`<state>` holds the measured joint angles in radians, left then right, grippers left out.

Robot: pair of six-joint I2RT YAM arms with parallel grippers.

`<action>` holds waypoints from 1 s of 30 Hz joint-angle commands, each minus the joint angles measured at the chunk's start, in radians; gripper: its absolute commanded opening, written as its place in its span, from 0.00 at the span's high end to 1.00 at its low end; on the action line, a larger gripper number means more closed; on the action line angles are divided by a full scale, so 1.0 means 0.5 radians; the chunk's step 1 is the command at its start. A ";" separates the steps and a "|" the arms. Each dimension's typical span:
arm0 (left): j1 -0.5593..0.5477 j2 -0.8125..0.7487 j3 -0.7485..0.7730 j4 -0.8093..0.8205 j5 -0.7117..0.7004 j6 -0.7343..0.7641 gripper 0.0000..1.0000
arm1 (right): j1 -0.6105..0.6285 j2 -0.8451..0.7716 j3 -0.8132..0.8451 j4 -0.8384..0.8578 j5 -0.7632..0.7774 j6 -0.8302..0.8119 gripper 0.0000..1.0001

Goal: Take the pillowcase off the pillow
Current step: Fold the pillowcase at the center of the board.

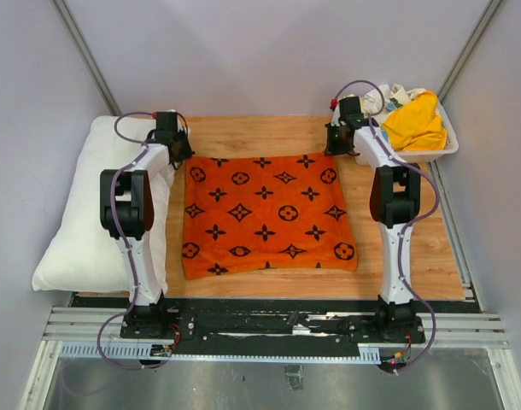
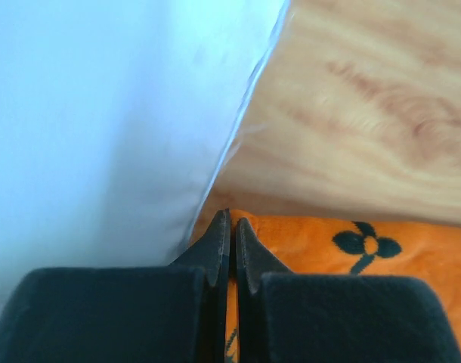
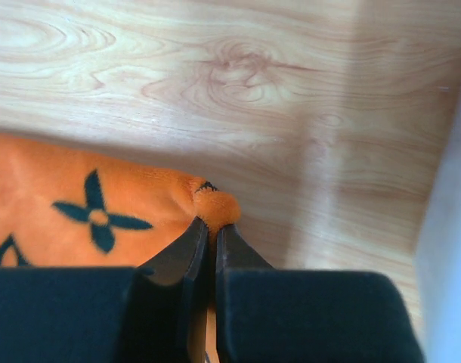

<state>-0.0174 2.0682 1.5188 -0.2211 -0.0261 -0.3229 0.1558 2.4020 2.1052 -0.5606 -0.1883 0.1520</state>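
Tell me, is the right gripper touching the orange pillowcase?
Touching. The right wrist view shows the right gripper shut on the pillowcase corner, with orange fabric pinched between its tips.

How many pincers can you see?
2. The left pincer is shut on the far left corner of the pillowcase, beside the pillow; the right pincer is shut on its far right corner, near the bin.

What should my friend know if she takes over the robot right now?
Left gripper: jaws shut on the pillowcase, at its far left corner.
Right gripper: jaws shut on its far right corner.
The pillowcase lies flat in the middle. The pillow lies bare beside it, on the left.
Done: the case is off the pillow.
Left: probably folding the case over, then releasing both corners.
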 commanded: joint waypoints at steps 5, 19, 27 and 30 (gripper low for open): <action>0.019 0.188 0.554 -0.081 0.112 0.074 1.00 | -0.162 -0.312 0.163 0.104 -0.093 0.067 0.99; 0.019 -0.192 0.080 0.184 0.148 0.105 1.00 | -0.213 -0.728 -0.413 0.285 -0.062 0.003 0.99; -0.120 -0.827 -0.734 0.549 0.075 -0.014 1.00 | -0.265 -1.250 -1.121 0.480 0.079 0.158 0.99; -0.140 -1.002 -0.987 0.614 0.047 -0.052 1.00 | -0.302 -1.401 -1.396 0.559 0.102 0.228 0.99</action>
<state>-0.0700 1.6653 1.1442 -0.0204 0.0349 -0.3214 0.0483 1.7824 1.5219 -0.3538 -0.1963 0.2123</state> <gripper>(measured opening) 0.020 0.033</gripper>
